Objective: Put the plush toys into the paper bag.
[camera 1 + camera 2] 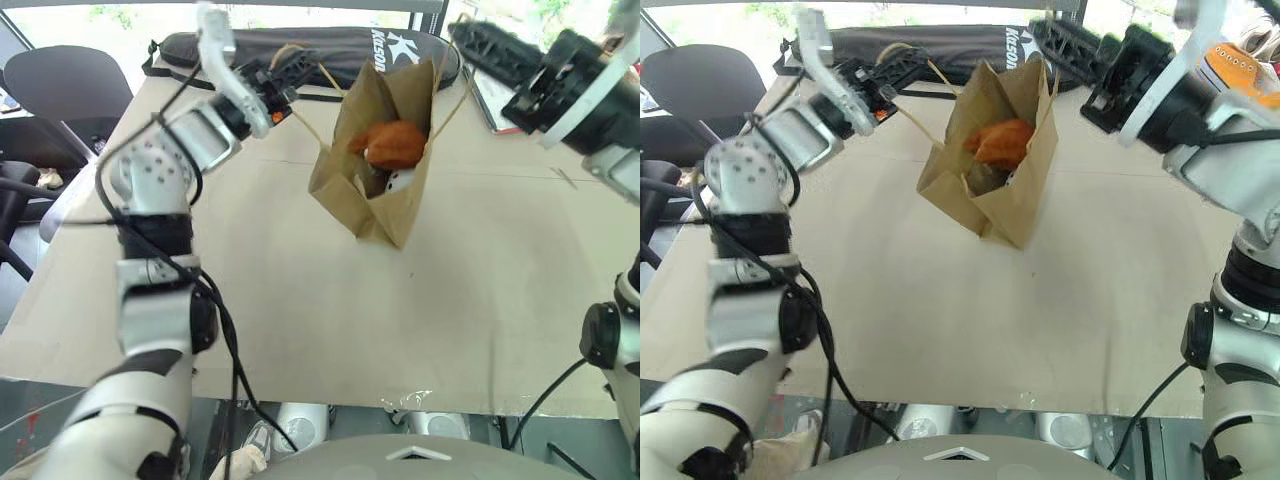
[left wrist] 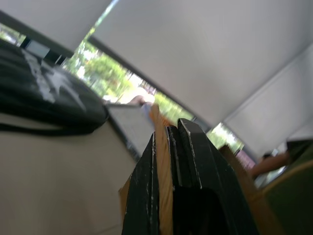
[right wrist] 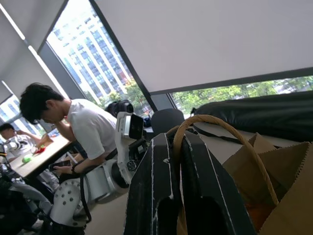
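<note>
Right eye: sneaker (image 1: 1232,62) behind bag (image 1: 1025,190).

One brown kraft paper bag (image 1: 378,190) with two twine loop handles. Inside it, two plush toys: one rounded orange-brown (image 1: 393,143), one white (image 1: 400,181). One long black zippered case (image 1: 300,47) along the table's far edge.

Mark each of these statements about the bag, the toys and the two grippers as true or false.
1. The orange toy sits inside the paper bag. True.
2. The white toy lies on the table beside the bag. False: it is in the bag, under the orange one.
3. The right gripper is shut on a bag handle. True.
4. The left gripper hangs open, away from the bag. False: it is shut on the other handle.
5. A black case lies behind the bag. True.
</note>
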`<state>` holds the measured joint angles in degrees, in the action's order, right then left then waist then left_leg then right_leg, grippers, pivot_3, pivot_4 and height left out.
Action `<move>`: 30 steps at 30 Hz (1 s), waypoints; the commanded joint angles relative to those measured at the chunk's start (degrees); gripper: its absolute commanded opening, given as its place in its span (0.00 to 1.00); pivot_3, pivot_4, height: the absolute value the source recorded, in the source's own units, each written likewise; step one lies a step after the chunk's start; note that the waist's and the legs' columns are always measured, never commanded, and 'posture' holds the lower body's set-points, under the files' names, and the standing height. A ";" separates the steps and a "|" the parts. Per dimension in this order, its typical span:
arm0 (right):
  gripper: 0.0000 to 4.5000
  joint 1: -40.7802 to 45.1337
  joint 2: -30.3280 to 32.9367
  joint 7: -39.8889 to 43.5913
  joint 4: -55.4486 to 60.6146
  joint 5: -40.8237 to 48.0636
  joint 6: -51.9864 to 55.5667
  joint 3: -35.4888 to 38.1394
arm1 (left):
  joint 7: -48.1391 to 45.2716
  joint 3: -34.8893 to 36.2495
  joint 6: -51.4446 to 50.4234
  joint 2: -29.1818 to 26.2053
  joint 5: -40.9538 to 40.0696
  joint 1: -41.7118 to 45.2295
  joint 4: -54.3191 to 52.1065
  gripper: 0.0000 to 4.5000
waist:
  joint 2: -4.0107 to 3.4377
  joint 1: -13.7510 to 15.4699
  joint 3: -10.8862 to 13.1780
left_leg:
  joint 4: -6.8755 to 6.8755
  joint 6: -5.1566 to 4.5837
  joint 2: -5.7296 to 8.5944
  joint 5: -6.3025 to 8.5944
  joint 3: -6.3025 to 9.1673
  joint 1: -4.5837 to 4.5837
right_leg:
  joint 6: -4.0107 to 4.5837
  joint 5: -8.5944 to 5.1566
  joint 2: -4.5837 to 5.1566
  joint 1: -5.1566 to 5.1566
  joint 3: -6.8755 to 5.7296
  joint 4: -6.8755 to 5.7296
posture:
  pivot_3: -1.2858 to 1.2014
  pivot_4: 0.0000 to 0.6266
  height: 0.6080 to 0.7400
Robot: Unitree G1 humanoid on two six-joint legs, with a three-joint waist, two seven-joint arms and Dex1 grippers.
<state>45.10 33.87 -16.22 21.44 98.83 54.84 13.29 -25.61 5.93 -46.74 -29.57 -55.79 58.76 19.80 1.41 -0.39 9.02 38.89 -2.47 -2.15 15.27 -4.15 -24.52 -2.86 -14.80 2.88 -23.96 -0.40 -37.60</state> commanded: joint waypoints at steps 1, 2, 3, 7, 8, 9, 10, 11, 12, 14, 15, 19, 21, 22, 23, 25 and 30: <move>0.07 -2.04 1.78 1.64 2.48 -3.25 -1.05 -1.20 | -12.51 -7.65 6.02 -0.87 12.17 4.52 7.37 0.00 | -0.01 0.02 0.00 | 0.02 -0.01 0.02 0.01 -0.03 -0.02 | 0.00 0.00 0.00 0.00 0.01 0.03 | 0.52 0.24 1.00; 0.13 -2.93 1.80 2.19 2.28 -3.45 -1.57 -1.12 | -15.20 -8.91 7.63 -0.72 14.68 5.70 9.84 0.00 | -0.01 -0.03 0.00 | 0.02 -0.03 0.02 0.02 -0.06 -0.01 | 0.00 0.00 0.01 0.00 0.07 0.08 | 0.52 0.24 1.00; 0.24 -3.75 2.14 2.82 2.28 -3.77 -1.81 -0.98 | -17.77 -10.20 9.73 -0.61 17.25 6.63 11.67 0.00 | -0.01 -0.11 0.00 | 0.02 -0.04 0.01 0.02 -0.06 -0.03 | -0.01 0.00 0.01 -0.01 0.07 0.11 | 0.52 0.24 1.00; 0.58 -6.70 6.98 5.18 2.95 -7.03 -0.25 -0.36 | -26.11 -13.15 17.82 0.39 25.07 9.50 16.57 0.00 | 0.00 -0.14 0.02 | 0.02 -0.03 -0.04 0.02 -0.04 -0.29 | 0.00 0.00 -0.01 -0.29 0.06 0.06 | 0.52 0.24 1.00; 0.69 -7.45 8.64 6.65 3.60 -7.41 0.26 -0.04 | -27.39 -13.52 19.62 0.57 26.81 9.73 17.38 0.00 | 0.00 -0.11 0.03 | 0.02 -0.04 -0.04 0.02 -0.06 -0.35 | 0.00 0.00 -0.01 -0.37 0.07 0.05 | 0.52 0.24 1.00; 0.77 -8.31 10.36 8.10 4.47 -7.67 0.76 0.28 | -28.47 -13.75 21.14 0.73 28.30 9.65 17.69 0.00 | 0.00 -0.08 0.04 | 0.02 -0.03 -0.04 0.02 -0.07 -0.39 | 0.00 0.00 -0.01 -0.40 0.08 0.06 | 0.52 0.24 1.00; 0.77 -9.32 12.24 9.43 5.32 -7.85 1.27 0.78 | -29.59 -13.74 22.35 0.84 29.42 9.30 17.42 0.00 | -0.01 -0.02 0.04 | 0.02 -0.04 -0.05 0.02 -0.07 -0.40 | 0.00 0.00 -0.01 -0.41 0.09 0.07 | 0.52 0.24 1.00; 0.77 -10.44 14.03 10.43 5.89 -8.02 1.51 1.62 | -30.51 -13.20 23.36 0.96 29.92 8.66 16.43 0.00 | -0.01 0.00 0.04 | 0.02 -0.06 -0.05 0.03 -0.09 -0.40 | 0.00 0.00 0.00 -0.41 0.11 0.09 | 0.52 0.24 1.00; 0.77 -11.42 15.49 11.17 6.20 -8.16 1.61 2.39 | -31.69 -12.76 24.03 1.04 30.17 8.10 15.49 0.00 | -0.01 0.02 0.04 | 0.01 -0.08 -0.06 0.04 -0.09 -0.39 | 0.00 0.00 0.00 -0.41 0.11 0.09 | 0.52 0.24 1.00; 0.77 -13.98 19.66 13.69 7.28 -9.69 2.65 4.02 | -34.19 -11.07 23.46 1.25 28.83 7.02 13.03 0.00 | -0.01 0.06 0.04 | 0.02 -0.08 -0.06 0.05 -0.11 -0.39 | 0.00 0.00 0.01 -0.41 0.13 0.10 | 0.52 0.24 1.00; 0.79 -15.09 21.07 14.80 7.81 -10.08 2.79 4.80 | -34.50 -10.17 22.39 1.39 28.25 6.79 12.24 0.07 | -0.01 0.06 0.04 | 0.03 -0.08 -0.06 0.05 -0.12 -0.39 | -0.01 0.00 0.02 -0.41 0.15 0.08 | 0.52 0.24 1.00; 0.79 -19.69 25.49 17.42 8.89 -5.51 2.38 11.16 | -34.42 -8.44 19.99 1.01 28.25 4.68 7.49 0.44 | 0.00 0.10 0.05 | 0.17 -0.09 -0.07 0.05 -0.11 -0.39 | -0.01 0.00 0.01 -0.40 0.16 -0.02 | 0.52 0.24 1.00; 0.79 -23.77 27.41 19.95 10.25 -1.81 3.21 16.01 | -34.87 -7.41 16.66 0.19 26.67 2.36 2.76 0.64 | 0.00 0.18 0.05 | 0.20 -0.09 -0.07 0.05 -0.10 -0.37 | -0.01 0.00 0.01 -0.39 0.17 -0.07 | 0.52 0.24 1.00; 0.79 -26.21 28.24 21.43 11.08 0.25 3.83 18.66 | -35.23 -6.97 14.98 -0.55 26.02 0.94 0.44 0.75 | 0.01 0.20 0.05 | 0.21 -0.09 -0.07 0.05 -0.09 -0.36 | -0.01 0.00 0.01 -0.38 0.16 -0.08 | 0.52 0.24 1.00; 0.79 -28.16 28.96 22.43 11.75 1.77 4.02 20.54 | -35.41 -6.56 13.66 -1.07 25.62 -0.15 -1.39 0.87 | 0.00 0.17 0.05 | 0.21 -0.10 -0.08 0.05 -0.07 -0.36 | -0.01 0.00 0.01 -0.37 0.16 -0.07 | 0.52 0.24 1.00; 0.71 -31.40 30.05 22.90 12.26 2.80 3.72 22.50 | -35.50 -5.18 11.66 -1.96 24.46 -1.83 -3.77 1.00 | 0.00 0.06 0.05 | 0.22 -0.09 -0.11 0.05 -0.08 -0.32 | -0.01 0.00 0.01 -0.36 0.19 -0.12 | 0.52 0.24 1.00; 0.29 -37.20 31.83 26.62 13.50 -2.83 4.12 24.53 | -38.54 -3.94 9.41 -5.83 23.40 -6.25 -8.57 1.00 | 0.01 0.10 0.05 | 0.38 -0.10 -0.09 0.05 -0.07 -0.21 | -0.02 0.00 0.00 -0.27 0.19 -0.27 | 0.52 0.24 1.00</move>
<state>8.46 64.86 8.66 34.03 98.05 59.33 35.01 -62.68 -0.06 -36.75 -34.13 -30.83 52.66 14.62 1.42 -0.28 9.06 39.27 -2.57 -2.24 15.32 -4.21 -24.71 -2.87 -14.80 2.88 -24.19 -0.21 -37.87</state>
